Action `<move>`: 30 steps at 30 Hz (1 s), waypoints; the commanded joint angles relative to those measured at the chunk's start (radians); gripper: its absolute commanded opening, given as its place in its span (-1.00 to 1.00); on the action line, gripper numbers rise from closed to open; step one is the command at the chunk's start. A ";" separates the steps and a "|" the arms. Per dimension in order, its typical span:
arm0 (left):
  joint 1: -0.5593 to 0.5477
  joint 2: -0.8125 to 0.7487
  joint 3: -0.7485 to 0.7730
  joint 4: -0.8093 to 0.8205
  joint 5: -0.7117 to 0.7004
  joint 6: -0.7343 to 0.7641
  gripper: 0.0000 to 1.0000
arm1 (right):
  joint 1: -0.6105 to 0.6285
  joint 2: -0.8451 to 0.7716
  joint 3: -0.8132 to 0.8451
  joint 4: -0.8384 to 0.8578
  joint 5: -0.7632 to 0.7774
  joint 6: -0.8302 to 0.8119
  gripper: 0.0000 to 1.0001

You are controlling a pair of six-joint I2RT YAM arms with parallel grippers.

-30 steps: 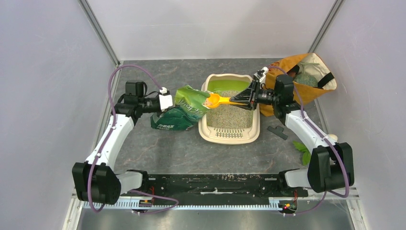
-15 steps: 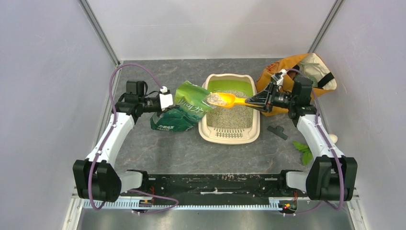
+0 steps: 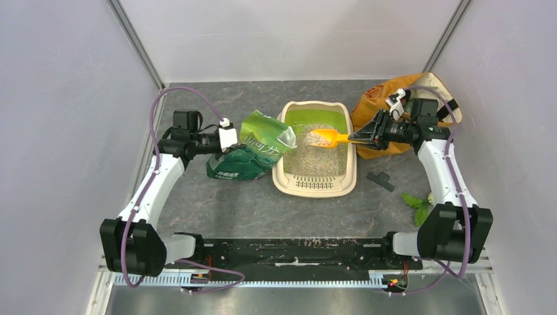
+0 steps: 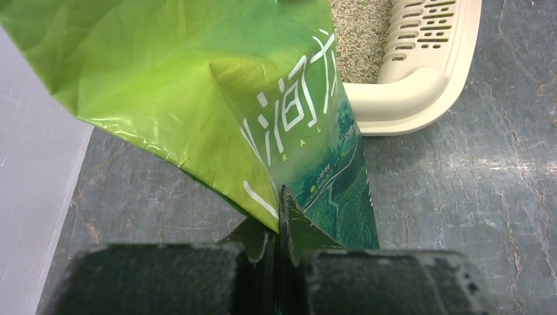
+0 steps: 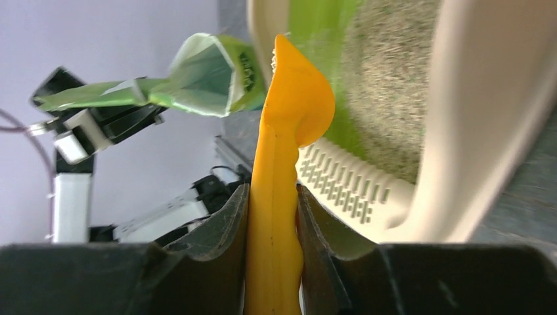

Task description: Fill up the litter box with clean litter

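Your right gripper (image 3: 361, 136) clasps the orange scoop (image 3: 323, 136) over the litter box (image 3: 353, 172) (mid-table, clean litter (image 3: 315, 157) inside). Your left gripper (image 3: 231, 139) is clenched on the green bag (image 3: 259, 147) just left of the box.

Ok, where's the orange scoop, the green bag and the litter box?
orange scoop (image 3: 322, 136): top view, on its bowl.
green bag (image 3: 261, 143): top view, on its printed front.
litter box (image 3: 314, 185): top view, on its slotted grate.
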State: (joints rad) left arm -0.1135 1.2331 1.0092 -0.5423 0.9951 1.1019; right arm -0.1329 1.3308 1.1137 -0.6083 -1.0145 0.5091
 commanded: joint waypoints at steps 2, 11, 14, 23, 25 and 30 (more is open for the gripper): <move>-0.005 -0.025 0.031 -0.016 -0.001 0.030 -0.96 | 0.054 0.034 0.147 -0.185 0.256 -0.193 -1.00; -0.005 -0.042 0.031 -0.066 -0.012 0.099 -0.96 | 0.288 0.071 0.377 -0.343 0.675 -0.423 -1.00; -0.005 -0.047 0.034 -0.081 -0.019 0.129 -0.96 | 0.291 0.066 0.420 -0.374 0.680 -0.472 -1.00; -0.006 -0.051 0.035 -0.094 -0.013 0.156 -0.96 | 0.305 0.057 0.579 -0.483 0.405 -0.481 -1.00; -0.006 -0.055 0.032 -0.094 -0.016 0.158 -0.96 | 0.307 0.063 0.599 -0.467 0.304 -0.428 -1.00; -0.008 -0.061 0.036 -0.095 -0.013 0.156 -0.96 | 0.323 0.093 0.609 -0.402 0.214 -0.358 -1.00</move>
State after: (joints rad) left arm -0.1158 1.2030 1.0107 -0.6308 0.9871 1.2140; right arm 0.1745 1.4113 1.6775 -1.0672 -0.6533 0.0803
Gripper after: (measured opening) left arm 0.033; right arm 0.345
